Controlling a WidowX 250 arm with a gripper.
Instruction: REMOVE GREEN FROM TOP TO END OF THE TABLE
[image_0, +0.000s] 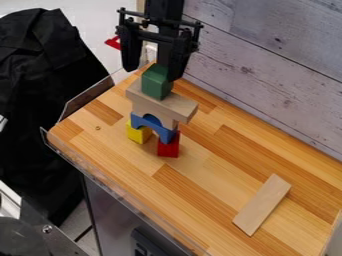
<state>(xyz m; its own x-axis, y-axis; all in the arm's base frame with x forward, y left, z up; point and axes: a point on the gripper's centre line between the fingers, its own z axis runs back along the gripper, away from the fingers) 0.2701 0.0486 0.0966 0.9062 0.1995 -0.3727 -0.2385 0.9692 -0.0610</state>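
The fingers (152, 74) are wide open, 1 on each side of the green block (156, 84) – likely so they can close on it and lift it away. It sits at the very top, on a tan plank (180, 107), toward 11 o'clock on the bench (207, 165). Low down, the blue arch (165, 134) rests on the yellow block (137, 134) and the red block (169, 148), like 2 legs. The green block looks dark and boxy – with flat, smooth sides.
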